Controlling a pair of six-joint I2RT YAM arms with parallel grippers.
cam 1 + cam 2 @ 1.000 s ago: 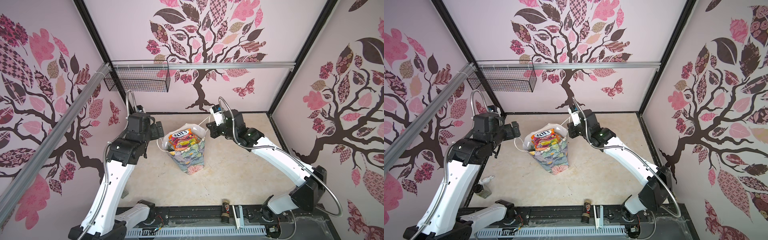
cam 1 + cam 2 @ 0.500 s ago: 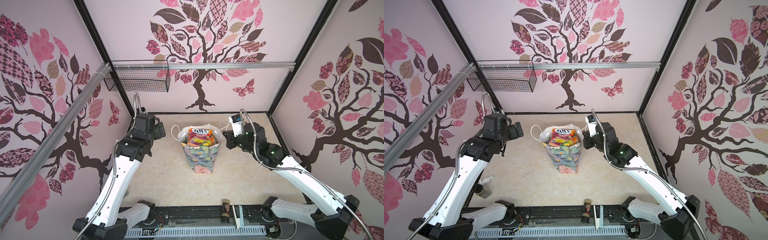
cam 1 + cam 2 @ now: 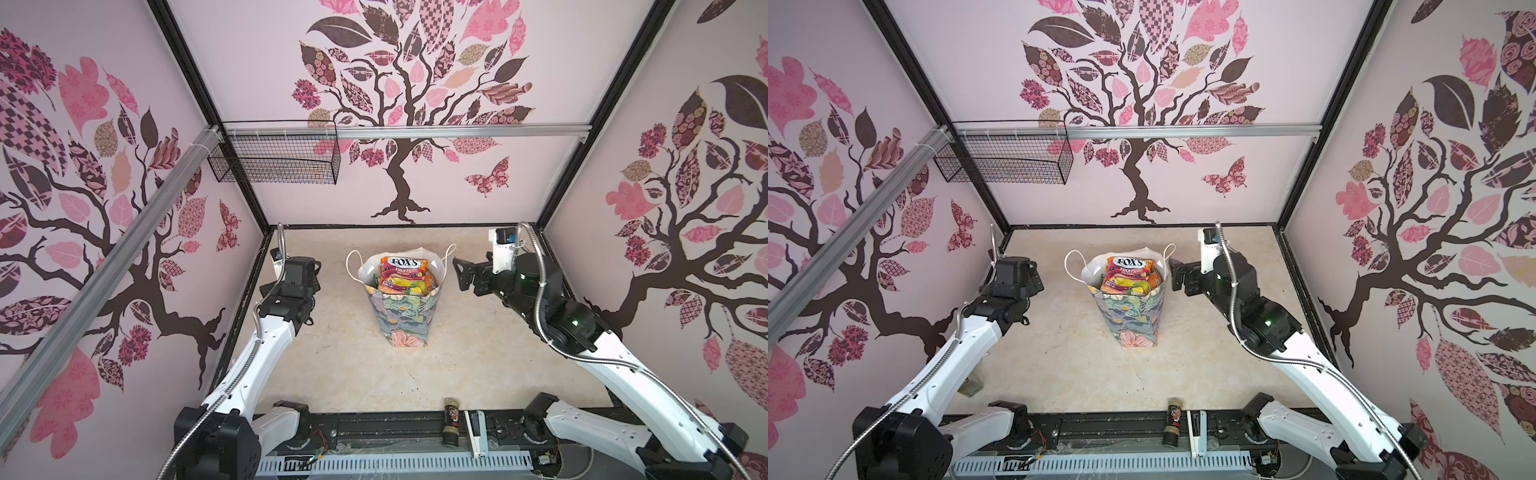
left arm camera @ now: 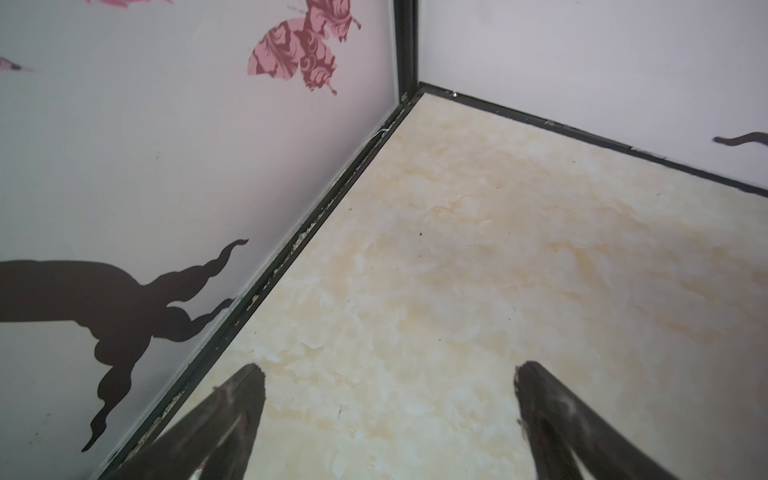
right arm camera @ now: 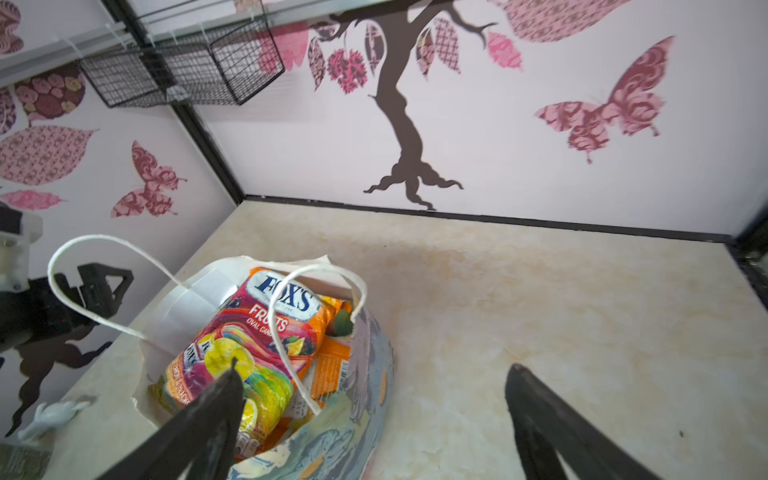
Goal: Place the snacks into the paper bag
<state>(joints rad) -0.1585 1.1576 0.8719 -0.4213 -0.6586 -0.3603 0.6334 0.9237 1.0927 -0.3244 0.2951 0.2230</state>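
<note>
The paper bag (image 3: pixel 406 320) (image 3: pixel 1136 318) (image 5: pixel 359 415) stands upright mid-table, floral outside, with its white cord handles hanging loose. Several snacks (image 3: pixel 402 272) (image 3: pixel 1128 272) (image 5: pixel 266 328) fill it to the brim, with a FOX'S packet on top. My right gripper (image 3: pixel 458 270) (image 3: pixel 1173 270) (image 5: pixel 374 365) hovers just right of the bag's rim, open and holding nothing. My left gripper (image 3: pixel 308 272) (image 3: pixel 1022 270) (image 4: pixel 386 370) is well left of the bag by the side wall, open over bare table, facing the back left corner.
A black wire basket (image 3: pixel 274 160) hangs on the back wall's rail. A small dark jar (image 3: pixel 451 419) and a white stapler-like object (image 3: pixel 473 428) lie at the front edge. The walls stand close behind both arms.
The right gripper has opened, let go of the bag's handle and drawn back to the right. The left gripper has turned away from the bag. The bag has shifted right and now stands straight.
</note>
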